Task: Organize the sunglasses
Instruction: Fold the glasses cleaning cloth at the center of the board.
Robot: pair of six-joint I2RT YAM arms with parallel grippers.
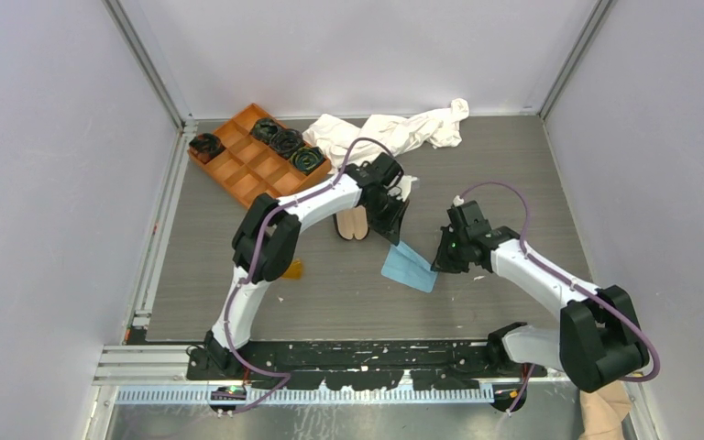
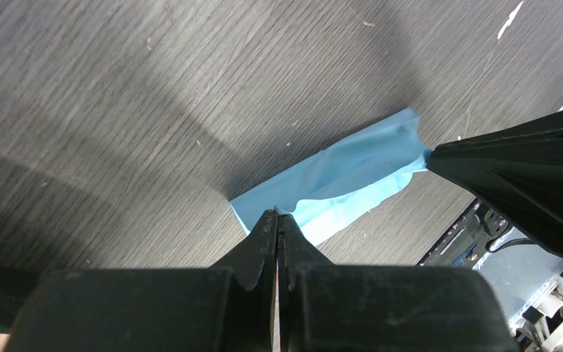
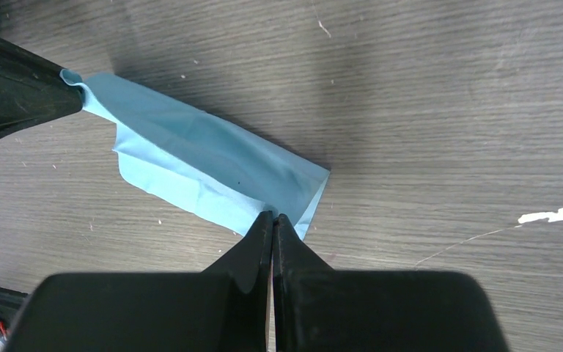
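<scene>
The light blue cloth (image 1: 410, 267) is held stretched just above the table between both grippers. My left gripper (image 1: 399, 240) is shut on its far-left corner (image 2: 278, 214). My right gripper (image 1: 440, 261) is shut on the opposite corner (image 3: 273, 216). The cloth (image 2: 344, 176) sags in a fold between them (image 3: 205, 161). The open glasses case (image 1: 353, 223), beige lining up, lies just left of the left gripper. Only an amber bit of the sunglasses (image 1: 294, 269) shows beside the left arm's elbow; the rest is hidden.
An orange divided tray (image 1: 238, 170) with several black items sits at the back left. A crumpled white cloth (image 1: 394, 133) lies at the back centre. Grey walls close in both sides. White scuff marks (image 3: 553, 216) dot the table.
</scene>
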